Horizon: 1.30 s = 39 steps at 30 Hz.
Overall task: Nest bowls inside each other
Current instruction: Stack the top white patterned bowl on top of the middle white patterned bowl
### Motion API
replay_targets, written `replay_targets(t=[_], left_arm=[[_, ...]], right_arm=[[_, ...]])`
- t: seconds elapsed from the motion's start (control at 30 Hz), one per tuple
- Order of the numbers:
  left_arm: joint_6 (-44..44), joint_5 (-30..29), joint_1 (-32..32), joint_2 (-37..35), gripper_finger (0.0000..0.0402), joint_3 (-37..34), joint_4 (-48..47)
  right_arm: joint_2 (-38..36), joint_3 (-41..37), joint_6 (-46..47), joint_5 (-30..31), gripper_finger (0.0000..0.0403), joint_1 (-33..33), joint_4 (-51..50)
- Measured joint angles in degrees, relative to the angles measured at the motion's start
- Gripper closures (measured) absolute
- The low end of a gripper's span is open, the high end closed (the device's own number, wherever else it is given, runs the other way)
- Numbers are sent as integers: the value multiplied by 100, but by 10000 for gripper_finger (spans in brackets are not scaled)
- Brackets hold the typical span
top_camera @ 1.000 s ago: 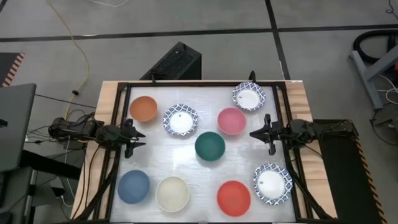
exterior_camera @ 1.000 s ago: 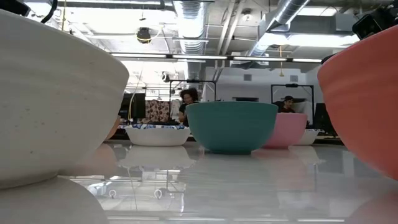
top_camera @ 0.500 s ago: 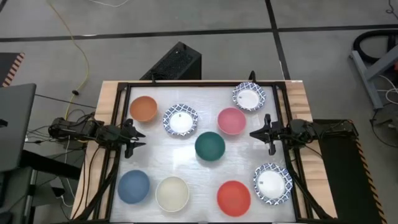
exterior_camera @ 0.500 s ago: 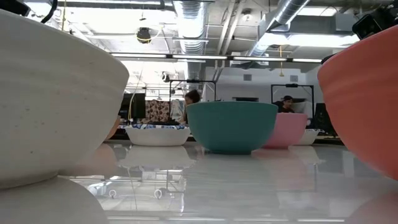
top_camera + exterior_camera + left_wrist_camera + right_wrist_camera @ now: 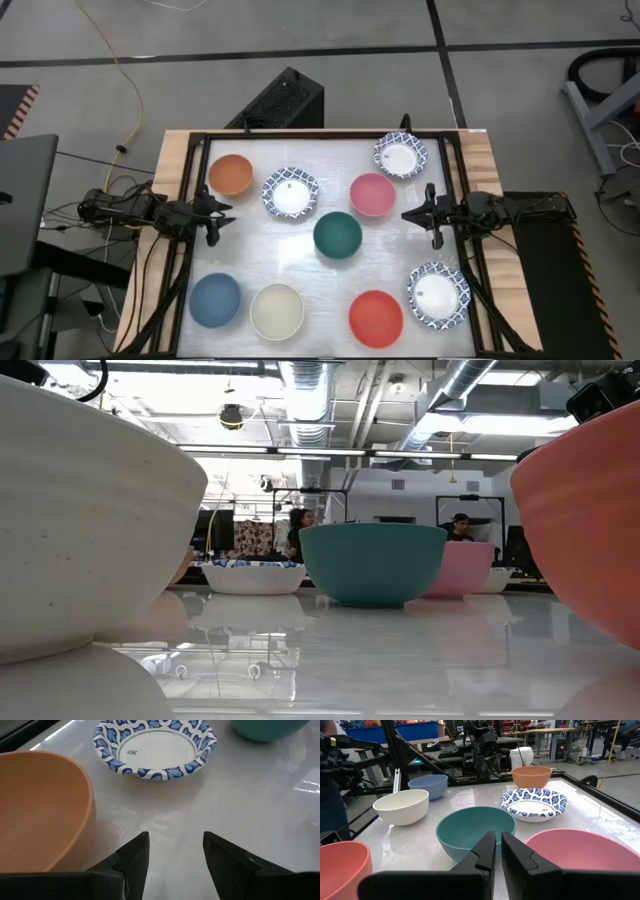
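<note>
Here, nearest my side of the table [image 5: 330, 275], I see a row of four bowls: the blue bowl [image 5: 215, 299], the cream bowl [image 5: 277, 311], the red bowl [image 5: 376, 318] and a white bowl with a blue patterned rim [image 5: 438, 294]. All four stand apart from one another, none nested.

At mid-table the left pincer [image 5: 213, 218] sits at the left edge with its fingers parted and nothing between them. Across from it, at the right edge, the right pincer [image 5: 424, 214] has its fingers nearly together, only a thin gap, also empty. Between the two stands the dark green bowl [image 5: 337, 235], alone near the centre.

Farther back, the orange bowl [image 5: 231, 175] is just beyond the left pincer, with a second patterned bowl [image 5: 290, 192] beside it. The pink bowl [image 5: 372, 194] stands just beyond the green one, close to the right pincer. The third patterned bowl [image 5: 400, 155] sits at the far right corner.

Beyond the table, people [image 5: 459, 527] show dimly in the room.
</note>
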Motion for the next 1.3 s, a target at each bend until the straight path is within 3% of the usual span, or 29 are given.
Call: replay_targets(t=[0.6,0.87,1.17,1.3], left_arm=[[0,-61,0,2,226,0,-4],[-632,-1278,2,0,226,0,416],[-1533,-2391,2,2,226,0,630],[-2798,-2469,4,2,226,0,792]], right_arm=[[0,-2,0,-2,351,0,0],[0,-2,20,0,351,0,18],[0,-11,1591,74,351,0,573],[0,-11,2104,601,351,0,947]])
